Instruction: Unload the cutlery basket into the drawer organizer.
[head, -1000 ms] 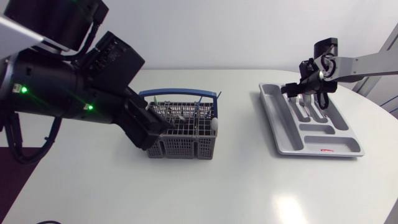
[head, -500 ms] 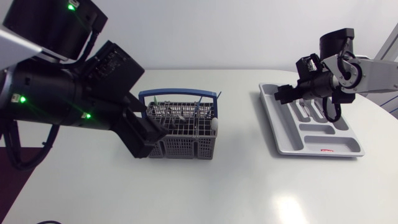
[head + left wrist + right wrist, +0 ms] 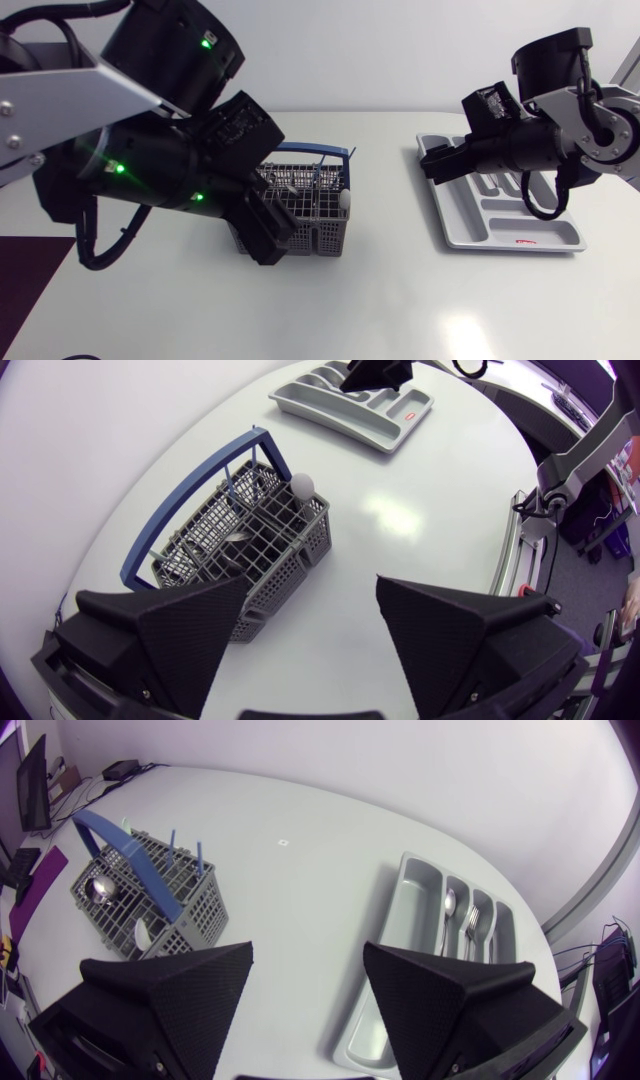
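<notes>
My left tool [image 3: 312, 600], fingers spread and empty, hangs just beside the cutlery basket [image 3: 315, 195]. In the head view the basket lies at its 2 o'clock, handle running 9 to 3. My right tool [image 3: 308, 960], likewise spread and empty, hovers at the drawer organizer's [image 3: 455, 215] 10 o'clock corner, so the left is nearer.

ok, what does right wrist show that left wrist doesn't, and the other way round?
Only right wrist: a spoon and a fork lying in neighbouring compartments of the drawer organizer, seen past the open right tool.
Only left wrist: the right tool from outside, hanging over the organizer and covering part of it, with the open left tool in the foreground.
Both: the cutlery basket and the organizer on the white table.
</notes>
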Action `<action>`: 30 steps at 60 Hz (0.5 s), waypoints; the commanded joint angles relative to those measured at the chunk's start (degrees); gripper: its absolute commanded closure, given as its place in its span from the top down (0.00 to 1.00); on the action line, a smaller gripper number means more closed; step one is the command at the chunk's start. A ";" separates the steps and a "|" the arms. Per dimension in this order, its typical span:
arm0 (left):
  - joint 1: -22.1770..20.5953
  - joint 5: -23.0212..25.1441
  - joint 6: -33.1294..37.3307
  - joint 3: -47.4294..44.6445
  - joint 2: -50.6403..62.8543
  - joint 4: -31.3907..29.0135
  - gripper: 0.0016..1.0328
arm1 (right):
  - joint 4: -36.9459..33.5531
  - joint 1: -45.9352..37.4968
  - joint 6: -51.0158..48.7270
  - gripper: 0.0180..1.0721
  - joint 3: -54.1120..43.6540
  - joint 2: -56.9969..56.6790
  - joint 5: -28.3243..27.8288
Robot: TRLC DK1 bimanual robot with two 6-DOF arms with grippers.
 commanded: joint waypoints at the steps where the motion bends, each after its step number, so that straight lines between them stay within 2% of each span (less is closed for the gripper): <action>1: 0.16 -0.49 -0.84 2.32 0.94 -0.08 0.86 | -1.68 2.41 2.45 0.76 -1.79 -1.01 -0.75; 21: 2.71 -0.49 -0.40 0.56 -0.38 -0.08 0.86 | -5.10 11.11 6.58 0.72 2.17 2.51 -4.01; 30: 2.98 -0.49 2.68 -0.93 -0.82 0.35 0.86 | -5.37 12.08 6.67 0.72 2.25 2.60 -4.01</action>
